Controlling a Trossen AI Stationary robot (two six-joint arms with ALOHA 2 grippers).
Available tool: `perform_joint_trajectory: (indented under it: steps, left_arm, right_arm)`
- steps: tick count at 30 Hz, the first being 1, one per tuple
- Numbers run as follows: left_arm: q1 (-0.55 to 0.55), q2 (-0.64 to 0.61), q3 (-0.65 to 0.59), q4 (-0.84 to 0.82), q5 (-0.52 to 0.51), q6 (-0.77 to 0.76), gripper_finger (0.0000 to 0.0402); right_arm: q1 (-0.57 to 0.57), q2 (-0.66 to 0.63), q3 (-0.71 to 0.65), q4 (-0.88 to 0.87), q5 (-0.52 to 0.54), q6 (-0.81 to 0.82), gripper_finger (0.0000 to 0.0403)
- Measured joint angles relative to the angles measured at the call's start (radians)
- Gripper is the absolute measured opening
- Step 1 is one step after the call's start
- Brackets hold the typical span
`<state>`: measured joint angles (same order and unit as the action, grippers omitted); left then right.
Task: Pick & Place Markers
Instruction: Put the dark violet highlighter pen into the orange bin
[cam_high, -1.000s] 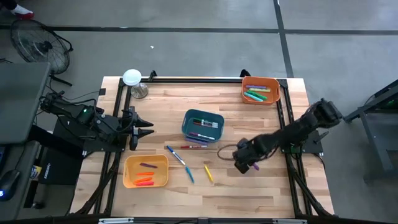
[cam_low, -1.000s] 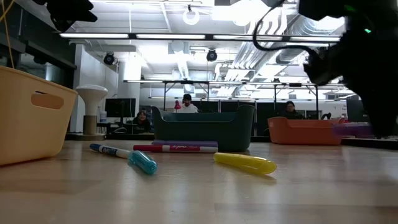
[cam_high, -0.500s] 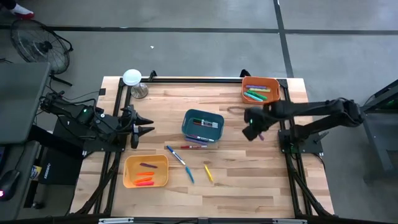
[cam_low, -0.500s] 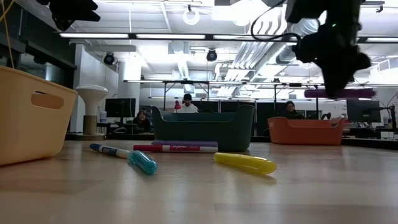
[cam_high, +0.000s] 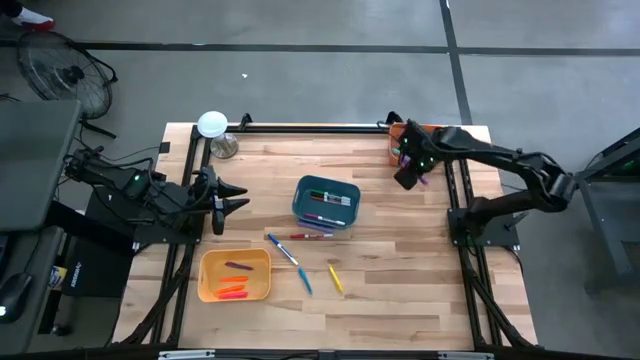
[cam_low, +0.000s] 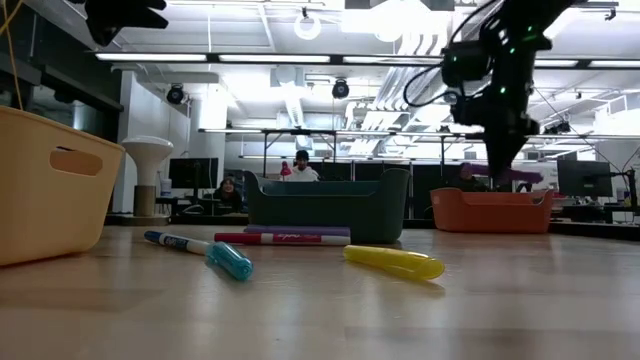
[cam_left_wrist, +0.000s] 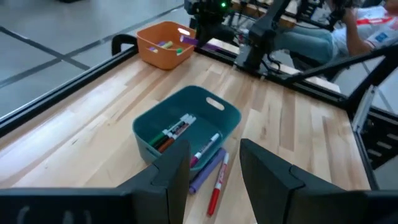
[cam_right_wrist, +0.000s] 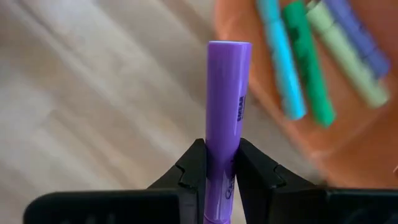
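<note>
My right gripper (cam_high: 409, 172) hangs at the far right of the table, by the near rim of the orange bin (cam_high: 436, 131), shut on a purple marker (cam_right_wrist: 227, 93). In the low view that marker (cam_low: 502, 172) lies level above the bin (cam_low: 490, 212). The bin holds green, teal and purple markers (cam_right_wrist: 305, 68). Loose markers lie flat on the table: a blue one (cam_high: 283, 250), a red one (cam_high: 312, 236), a yellow one (cam_high: 336, 280). My left gripper (cam_high: 240, 200) waits open at the table's left edge, holding nothing. My right gripper pinches the purple marker's barrel (cam_right_wrist: 221, 163) between its two fingers, which lie across it. The fingers come from above, pointing steeply down. The marker sits level and lifted clear, one end sticking out past the fingers; its other end is hidden by the gripper.
A teal bin (cam_high: 326, 203) with markers stands mid-table, a purple marker lying against its near wall. A yellow bin (cam_high: 235, 275) with orange and pink markers stands near left. A white round lamp-like object (cam_high: 213, 125) stands at the far left corner. Black rails (cam_high: 320, 127) frame the table.
My right gripper has swung from the near right of the table toward the far edge, up to the orange bin, rising somewhat and turning about. It stays shut on the purple marker, which travels with it, level and clear of the table.
</note>
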<state>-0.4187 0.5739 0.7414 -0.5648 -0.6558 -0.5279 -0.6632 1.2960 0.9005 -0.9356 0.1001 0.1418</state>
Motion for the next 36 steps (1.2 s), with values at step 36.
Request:
perform_joint_trajectory:
  steps: [36]
  left_arm:
    - [0.0, 0.0, 0.0, 0.017, -0.096, -0.133, 0.0137]
  right_arm:
    - [-0.279, 0.538, 0.426, -0.212, 0.302, -0.813, 0.0054]
